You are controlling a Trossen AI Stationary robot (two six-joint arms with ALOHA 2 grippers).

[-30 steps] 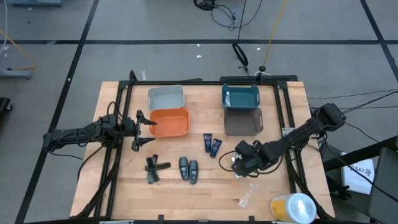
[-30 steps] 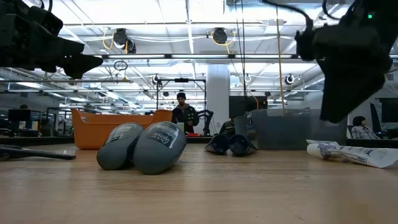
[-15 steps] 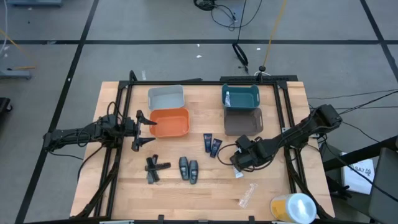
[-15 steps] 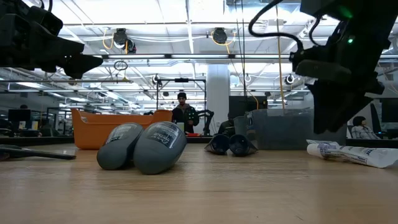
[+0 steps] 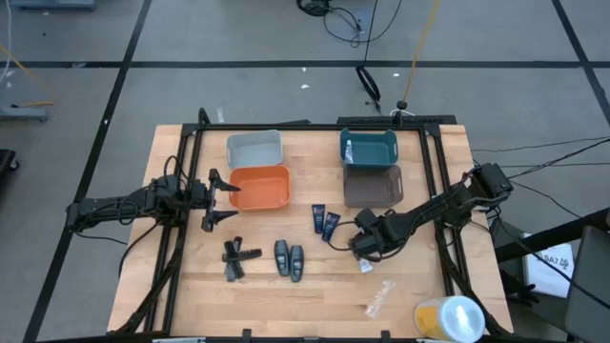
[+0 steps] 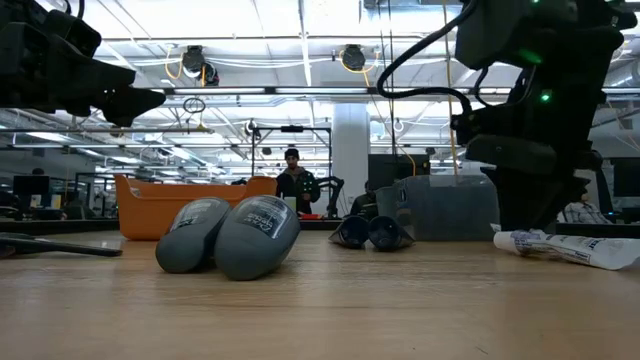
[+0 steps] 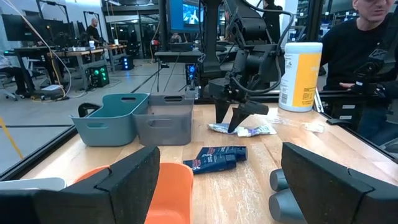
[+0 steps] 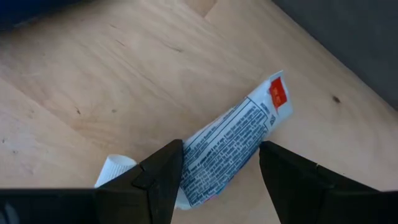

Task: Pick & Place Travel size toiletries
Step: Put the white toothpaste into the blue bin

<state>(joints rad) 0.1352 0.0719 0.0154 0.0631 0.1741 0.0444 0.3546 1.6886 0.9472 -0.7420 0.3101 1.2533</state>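
As right end effector [image 8: 214, 165] straddles white tube [image 8: 233, 149] open, judge it light, soft, slippery: pinch mid-body. Left end effector [image 5: 217, 200] waits wide.

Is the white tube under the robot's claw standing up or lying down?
Lying down. The white tube lies flat on the wooden table, its cap at one end, with the open right gripper straddling it.

Four bins on the wood table [image 5: 191, 286]: pale grey [image 5: 254, 149], orange [image 5: 259, 188], teal [image 5: 369, 147], dark grey [image 5: 373, 186]. Crinkly wrapper [image 5: 379, 298] and a yellow-white canister [image 5: 448, 316], wipes maybe, near the front corner.
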